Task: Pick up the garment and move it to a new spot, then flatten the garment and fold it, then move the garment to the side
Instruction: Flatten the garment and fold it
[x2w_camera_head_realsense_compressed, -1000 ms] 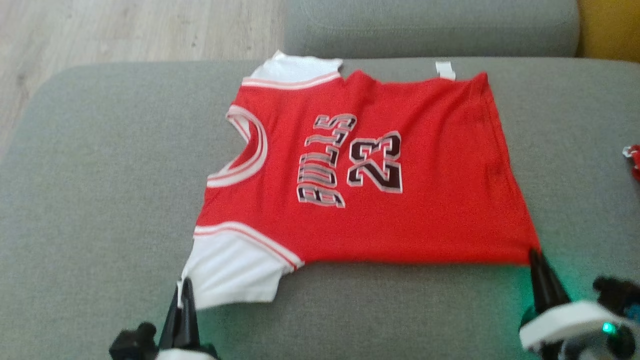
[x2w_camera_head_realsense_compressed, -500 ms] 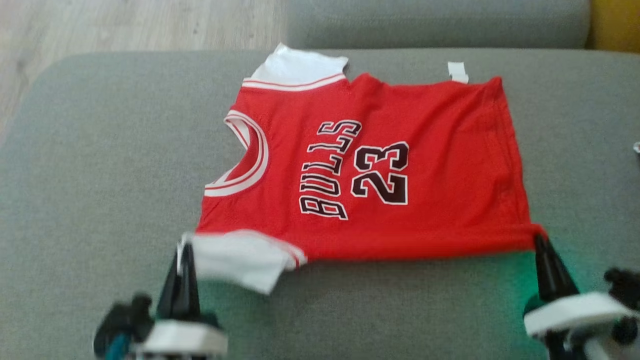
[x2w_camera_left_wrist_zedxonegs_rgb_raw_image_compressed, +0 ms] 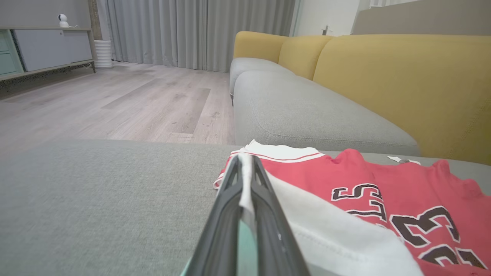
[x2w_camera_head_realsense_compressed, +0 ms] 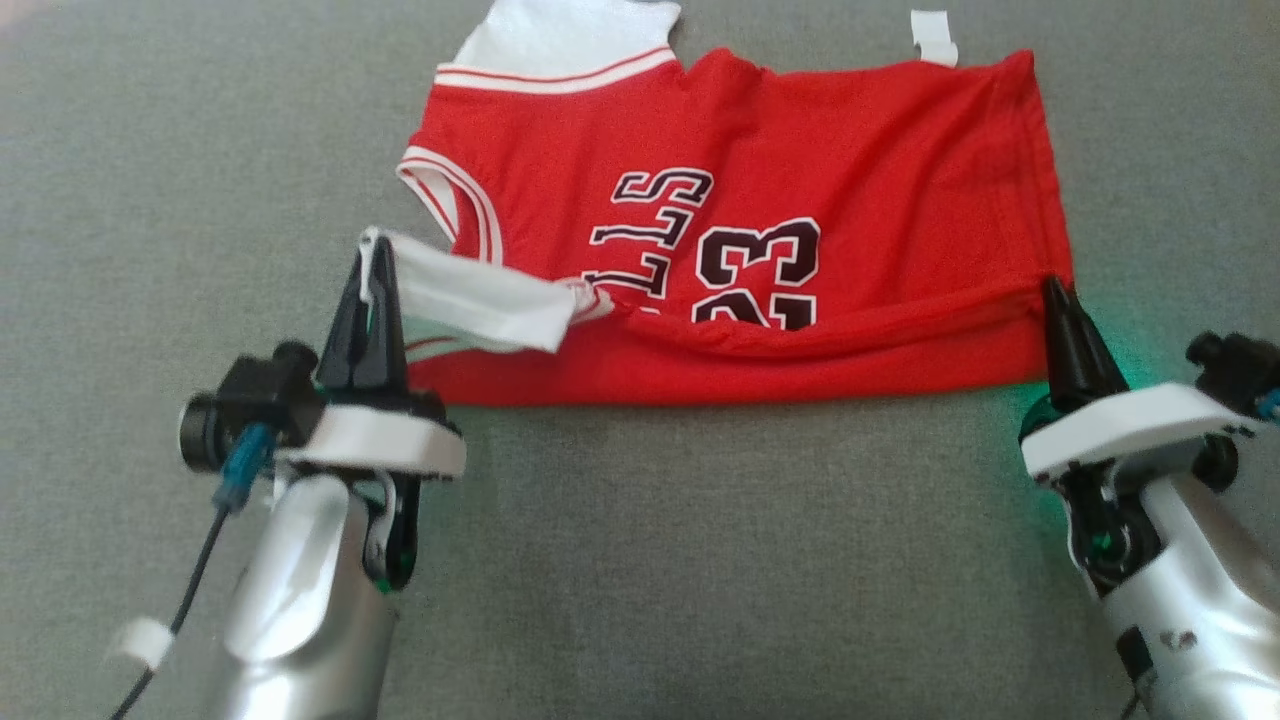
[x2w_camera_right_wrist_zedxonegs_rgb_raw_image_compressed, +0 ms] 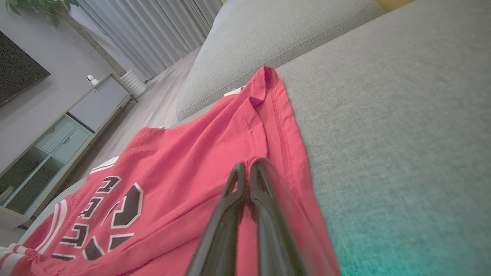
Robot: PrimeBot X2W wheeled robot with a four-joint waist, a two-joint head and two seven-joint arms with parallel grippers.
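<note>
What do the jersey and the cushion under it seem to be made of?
The jersey looks like soft matte knit, perhaps cotton or polyester: it drapes, wrinkles, shows stitched hems. The cushion looks like matte gray woven upholstery, its coarse weave visible.

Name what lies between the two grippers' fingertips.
The garment: its raised near edge, a red fold, spans from left gripper to right gripper, in the head view.

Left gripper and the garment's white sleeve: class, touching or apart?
Touching. The left wrist view shows the left gripper shut on the garment, white sleeve pinched between its fingers.
</note>
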